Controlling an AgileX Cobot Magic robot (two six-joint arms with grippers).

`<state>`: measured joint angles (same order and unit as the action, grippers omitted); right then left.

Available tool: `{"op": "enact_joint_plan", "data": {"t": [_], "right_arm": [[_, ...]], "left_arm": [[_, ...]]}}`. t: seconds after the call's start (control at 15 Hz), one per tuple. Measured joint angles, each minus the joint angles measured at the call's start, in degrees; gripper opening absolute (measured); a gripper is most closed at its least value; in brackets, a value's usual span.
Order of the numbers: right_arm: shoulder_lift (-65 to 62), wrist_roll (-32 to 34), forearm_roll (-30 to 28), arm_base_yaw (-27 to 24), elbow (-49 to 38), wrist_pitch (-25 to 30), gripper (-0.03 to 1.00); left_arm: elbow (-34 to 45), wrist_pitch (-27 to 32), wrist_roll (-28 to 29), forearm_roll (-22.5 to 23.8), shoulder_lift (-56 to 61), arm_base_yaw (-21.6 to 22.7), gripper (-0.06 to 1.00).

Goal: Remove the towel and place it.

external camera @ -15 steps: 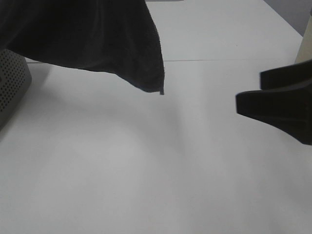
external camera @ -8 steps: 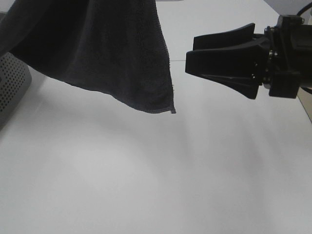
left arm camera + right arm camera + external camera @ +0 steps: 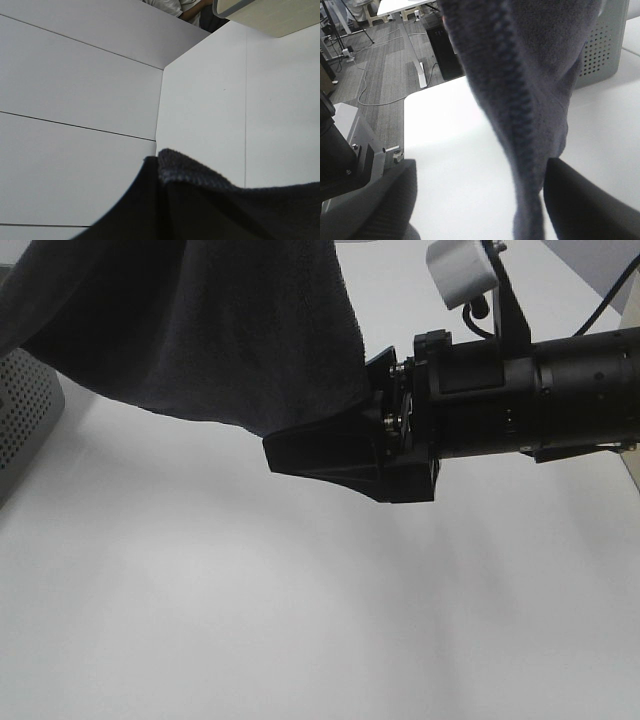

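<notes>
Towel (image 3: 520, 75) hangs inside my right end effector (image 3: 480, 195), which is open wide; next I must close on its hem.

White matte table (image 3: 250, 620), grey perforated basket (image 3: 25, 425) standing on it at the left edge

The towel (image 3: 200, 330) is rough plush terry, the table (image 3: 250, 620) smooth and matt.

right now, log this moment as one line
towel: hanging above table | right gripper: open, straddling its hem | left gripper: not visible | placed: no
</notes>
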<state>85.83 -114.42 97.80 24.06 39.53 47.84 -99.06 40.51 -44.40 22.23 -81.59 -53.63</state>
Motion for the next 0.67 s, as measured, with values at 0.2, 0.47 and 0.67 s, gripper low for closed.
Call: {"op": "enact_joint_plan", "data": {"t": [0.2, 0.47, 0.67], "right_arm": [[0.0, 1.43, -0.34, 0.0, 0.46, -1.09, 0.68], [0.0, 1.95, -0.63, 0.0, 0.46, -1.95, 0.4], [0.0, 3.27, -1.43, 0.0, 0.46, -2.92, 0.02]], "left_arm": [[0.0, 0.97, 0.11, 0.0, 0.0, 0.0, 0.0], [0.0, 1.03, 0.17, 0.11, 0.0, 0.0, 0.0], [0.0, 1.03, 0.17, 0.17, 0.0, 0.0, 0.0]]}}
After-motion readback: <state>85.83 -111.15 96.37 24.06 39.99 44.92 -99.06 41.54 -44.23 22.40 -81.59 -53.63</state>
